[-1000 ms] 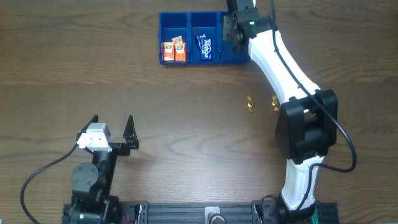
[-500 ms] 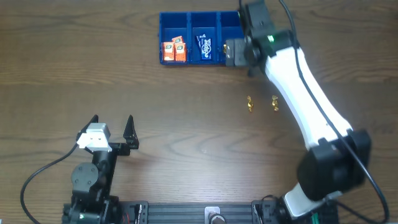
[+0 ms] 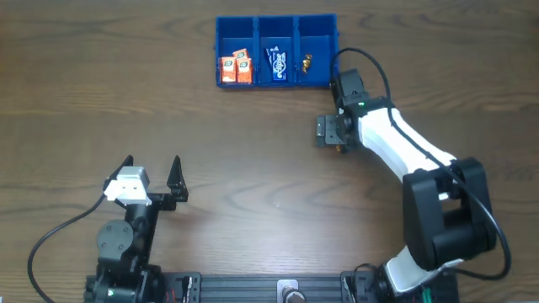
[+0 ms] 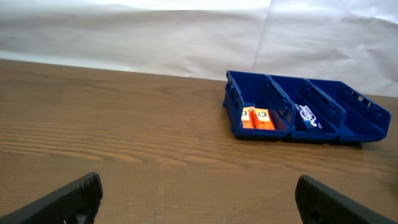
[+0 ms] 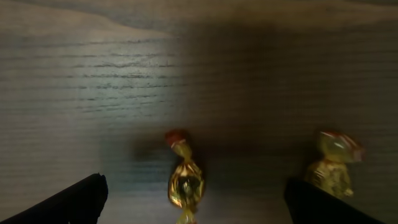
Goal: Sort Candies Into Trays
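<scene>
On a wood-grain table [image 3: 210, 126], the right gripper [image 5: 198, 202] hangs low, jaws spread wide and empty, a gold foil-wrapped candy [image 5: 185, 183] between them and a second gold candy [image 5: 333, 163] just beside. Light, crinkly and probably slippery, it is best pinched across its plump middle, not the twisted ends. The blue three-bin tray [image 3: 257, 42] sits at 12 o'clock; wrapper print there is too small to read. The left gripper [image 3: 152, 164], at 8 o'clock, stands open, empty.

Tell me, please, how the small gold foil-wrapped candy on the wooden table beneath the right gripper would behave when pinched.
The small gold foil-wrapped candy looks light, so a touch would probably nudge it aside. Its shiny wrapper may slip or crumple when squeezed. The twisted ends should keep it from rolling far.
</scene>
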